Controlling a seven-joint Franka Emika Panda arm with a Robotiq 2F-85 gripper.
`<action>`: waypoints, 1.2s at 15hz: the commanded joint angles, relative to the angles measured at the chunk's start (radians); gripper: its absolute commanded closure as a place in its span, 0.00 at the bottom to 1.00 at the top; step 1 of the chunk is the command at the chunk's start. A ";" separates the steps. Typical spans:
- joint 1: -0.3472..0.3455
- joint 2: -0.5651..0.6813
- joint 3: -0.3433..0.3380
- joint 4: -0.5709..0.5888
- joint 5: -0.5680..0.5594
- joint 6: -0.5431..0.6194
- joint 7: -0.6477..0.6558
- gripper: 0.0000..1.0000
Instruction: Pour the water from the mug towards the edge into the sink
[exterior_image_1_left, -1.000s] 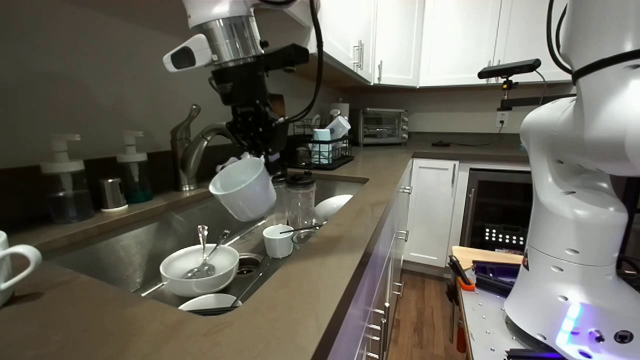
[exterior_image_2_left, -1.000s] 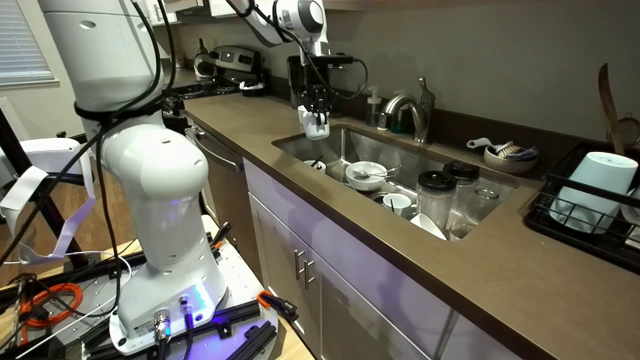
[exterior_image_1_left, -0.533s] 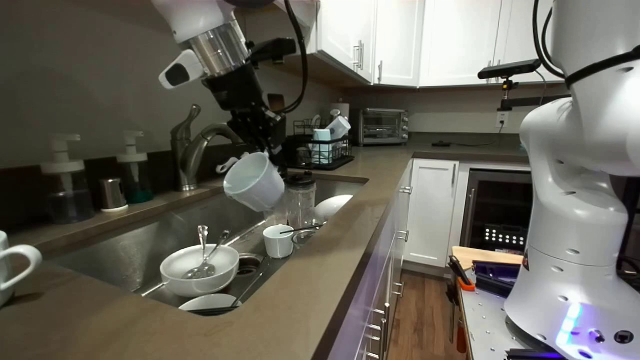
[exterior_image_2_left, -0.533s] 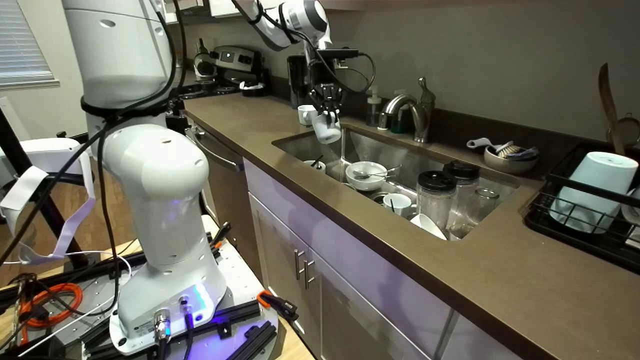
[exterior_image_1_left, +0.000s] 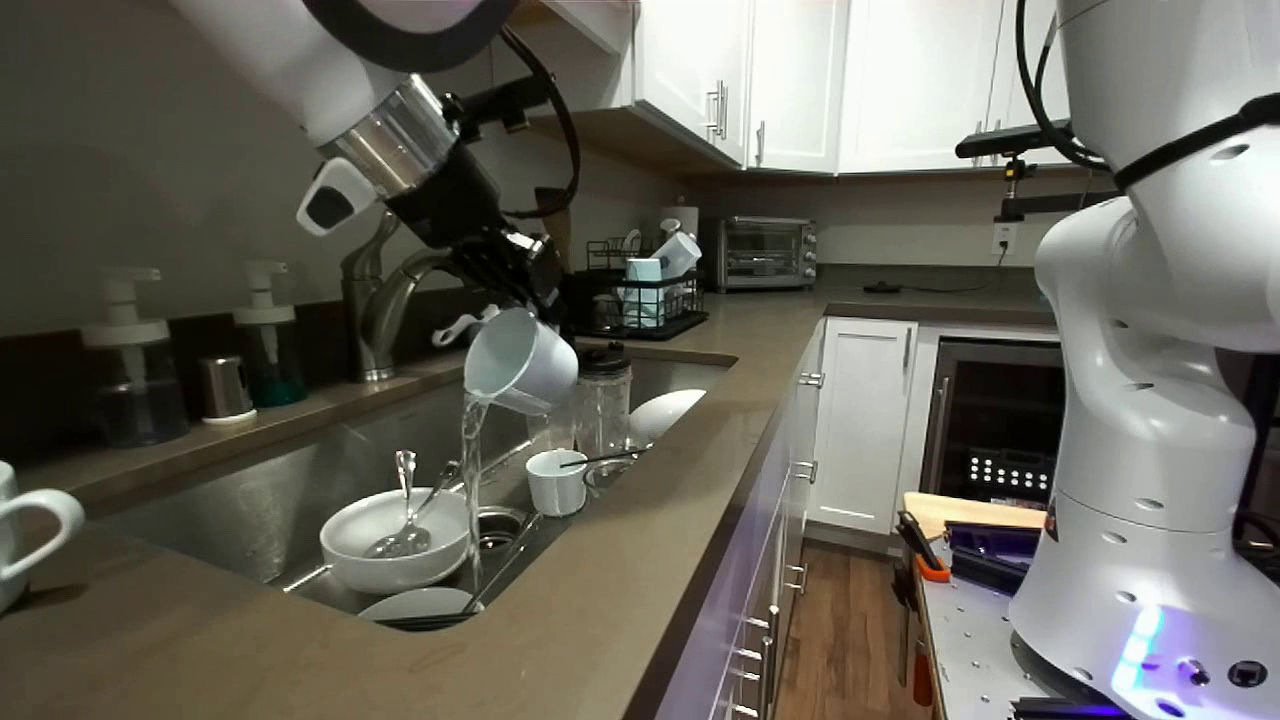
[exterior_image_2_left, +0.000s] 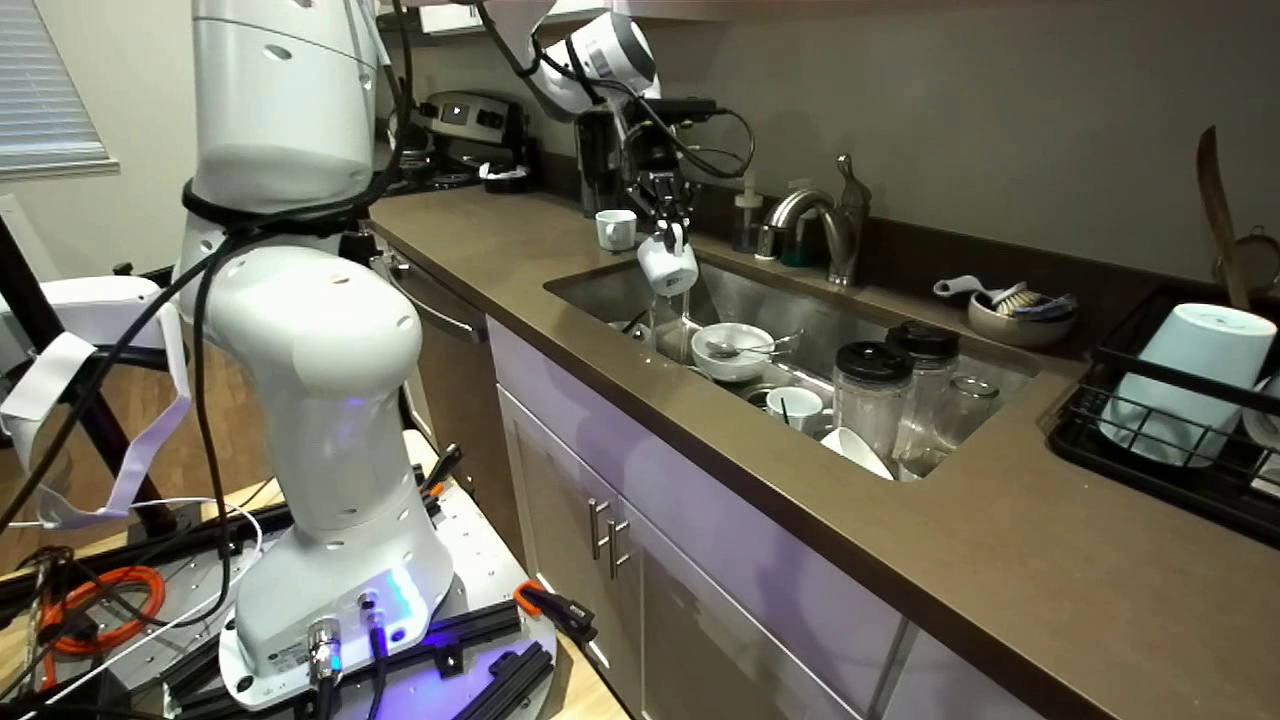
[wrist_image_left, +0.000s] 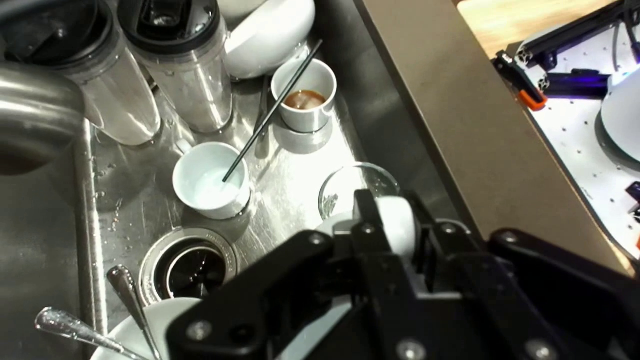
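Over the sink (exterior_image_1_left: 240, 490), the white mug (exterior_image_1_left: 525, 365) hangs strongly tilted, its mouth turned sideways and down. A clear stream of water (exterior_image_1_left: 472, 470) runs from its lower rim into the basin. My gripper (wrist_image_left: 390, 200) is shut on the mug's handle (wrist_image_left: 397, 225), which shows white between the black fingers. Most of the mug's body is hidden behind the fingers in the wrist view. The countertop's front edge (exterior_image_2_left: 700, 452) runs along the near side of the sink.
A white bowl with spoons (exterior_image_1_left: 390, 550), a small white cup (exterior_image_1_left: 556, 483) and lidded clear tumblers (exterior_image_2_left: 872, 390) stand in the sink. Behind it rises the faucet (exterior_image_2_left: 840, 225). Another white mug (exterior_image_2_left: 616, 230) sits on the counter, and a dish rack (exterior_image_2_left: 1180, 400) lies beyond the far end.
The held mug has tipped further over, with the wrist leaning more. Water now pours from its rim, where no stream showed a second ago. The grip has stayed on it.
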 joint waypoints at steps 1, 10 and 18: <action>0.027 0.074 0.011 0.108 -0.074 -0.139 0.028 0.94; 0.084 0.223 0.020 0.254 -0.224 -0.372 0.004 0.94; 0.111 0.288 0.028 0.312 -0.330 -0.469 -0.004 0.94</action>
